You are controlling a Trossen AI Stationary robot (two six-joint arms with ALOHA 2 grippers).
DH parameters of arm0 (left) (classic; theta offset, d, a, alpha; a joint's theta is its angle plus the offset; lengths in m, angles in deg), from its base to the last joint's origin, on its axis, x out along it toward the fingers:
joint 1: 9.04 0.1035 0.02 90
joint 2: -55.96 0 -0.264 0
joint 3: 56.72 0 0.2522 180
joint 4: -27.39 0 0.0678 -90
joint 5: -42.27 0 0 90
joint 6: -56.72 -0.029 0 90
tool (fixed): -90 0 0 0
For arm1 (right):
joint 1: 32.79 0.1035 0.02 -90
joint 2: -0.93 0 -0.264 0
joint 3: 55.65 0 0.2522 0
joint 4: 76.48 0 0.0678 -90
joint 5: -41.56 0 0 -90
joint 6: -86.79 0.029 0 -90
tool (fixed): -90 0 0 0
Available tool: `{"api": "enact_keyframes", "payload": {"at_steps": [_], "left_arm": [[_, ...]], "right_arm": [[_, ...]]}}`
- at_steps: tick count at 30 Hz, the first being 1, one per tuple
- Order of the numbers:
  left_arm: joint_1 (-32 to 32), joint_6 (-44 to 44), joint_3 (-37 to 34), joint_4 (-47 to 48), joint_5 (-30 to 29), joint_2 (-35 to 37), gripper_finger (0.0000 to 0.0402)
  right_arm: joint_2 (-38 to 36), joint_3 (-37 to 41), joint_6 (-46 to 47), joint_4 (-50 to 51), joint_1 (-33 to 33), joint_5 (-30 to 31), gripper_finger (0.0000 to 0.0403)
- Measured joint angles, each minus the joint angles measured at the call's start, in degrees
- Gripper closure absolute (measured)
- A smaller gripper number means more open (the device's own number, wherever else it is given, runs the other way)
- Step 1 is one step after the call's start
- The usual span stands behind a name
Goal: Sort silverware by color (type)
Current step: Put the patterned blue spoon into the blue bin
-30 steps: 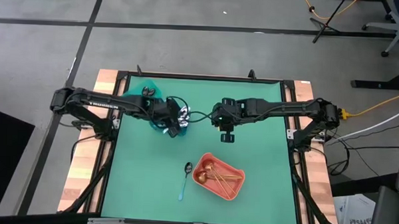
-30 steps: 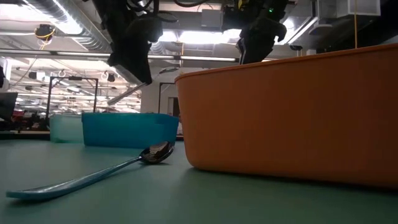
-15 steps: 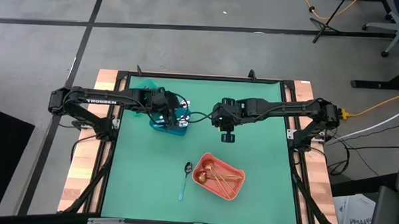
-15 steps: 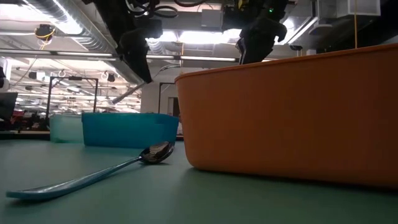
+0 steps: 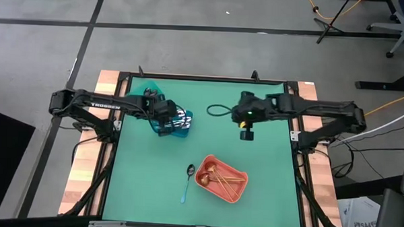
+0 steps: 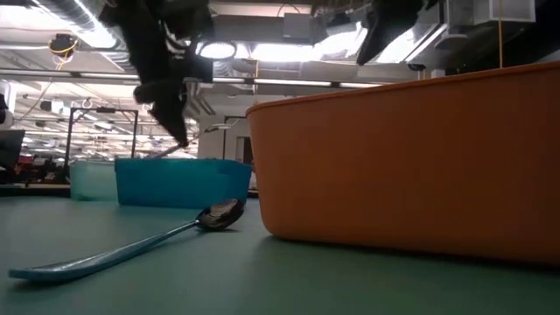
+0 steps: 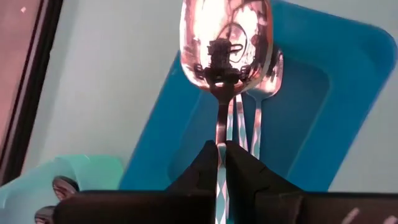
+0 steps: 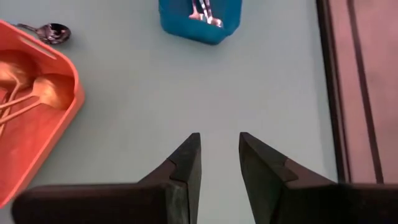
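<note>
Left wrist view gives the closest look at the grip: the left hand point(image 7: 221, 163) has its fingers point(image 7: 205, 165) pressed together on the handle of a shiny silver spoon point(image 7: 225, 46), the bowl held out above the blue bin point(image 7: 339, 106). At least three more silver utensils point(image 7: 261, 87) lie inside that bin, under the held one. A corner of the pale teal bin point(image 7: 74, 177) shows beside it with dark utensils point(image 7: 62, 185) in it, which no other camera shows clearly.

From overhead, the left hand point(image 5: 167, 118) sits over the blue bin point(image 5: 178, 129) toward the counter's point(image 5: 267, 163) back left, but the spoon itself is too small to pick out there. The low camera sees the arm point(image 6: 162, 79) hanging above the blue bin point(image 6: 179, 182), the held spoon sticking out on both sides of its fingertips.

The right hand point(image 8: 216, 163) hangs with its fingers point(image 8: 186, 162) spread apart and nothing between them, over bare green counter point(image 8: 155, 112). The overhead camera places it point(image 5: 246, 132) right of centre, well apart from the bins.

Nearer the front, the coral bin point(image 5: 221, 179) holds copper-gold spoons point(image 5: 217, 175). Just beside its left edge lies a blue-handled spoon point(image 5: 187, 182) with a dark bowl; the low camera shows it point(image 6: 131, 243) flat on the counter, its bowl near but not touching the coral wall point(image 6: 411, 157).
</note>
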Motion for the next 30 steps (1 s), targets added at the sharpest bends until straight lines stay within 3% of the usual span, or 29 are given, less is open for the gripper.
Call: {"api": "enact_keyframes", "payload": {"at_steps": [10, 20, 30], "left_arm": [[0.0, -0.5, -5.0, -6.2, -0.1, 0.0, 0.0392], [0.0, -0.5, -7.4, -10.2, 0.5, 0.0, 0.0392], [0.0, -0.5, -8.6, -10.5, 0.4, 0.0, 0.0392]], "right_arm": [[-16.6, 18.3, -1.5, -12.3, 0.0, 0.0, 0.0306], [-38.8, 38.4, 1.7, -26.4, 0.0, 0.0, 0.0306], [-60.9, 48.7, 4.8, -28.9, 0.0, 0.0, 0.0306]]}}
